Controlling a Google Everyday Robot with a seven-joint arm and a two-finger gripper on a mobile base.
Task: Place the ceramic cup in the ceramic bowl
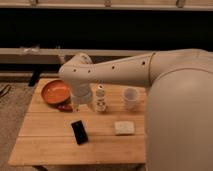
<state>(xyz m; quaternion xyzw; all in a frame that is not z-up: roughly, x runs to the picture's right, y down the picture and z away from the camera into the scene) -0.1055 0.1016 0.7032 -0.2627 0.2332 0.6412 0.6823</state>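
White ceramic cup [131, 97] stands upright well to the right of the gripper [76, 104], which hangs open and empty beside the orange ceramic bowl [54, 92].

We look down over the arm [125, 70] toward twelve o'clock, near the table [50, 142]; gripper [78, 105] at eight o'clock.

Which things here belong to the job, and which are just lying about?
Job: plain white ceramic cup; wide orange-red ceramic bowl; the tool, hanging beside the bowl.
Lying about: white bottle with dark marks; flat black rectangle; pale square pad; small dark red item.
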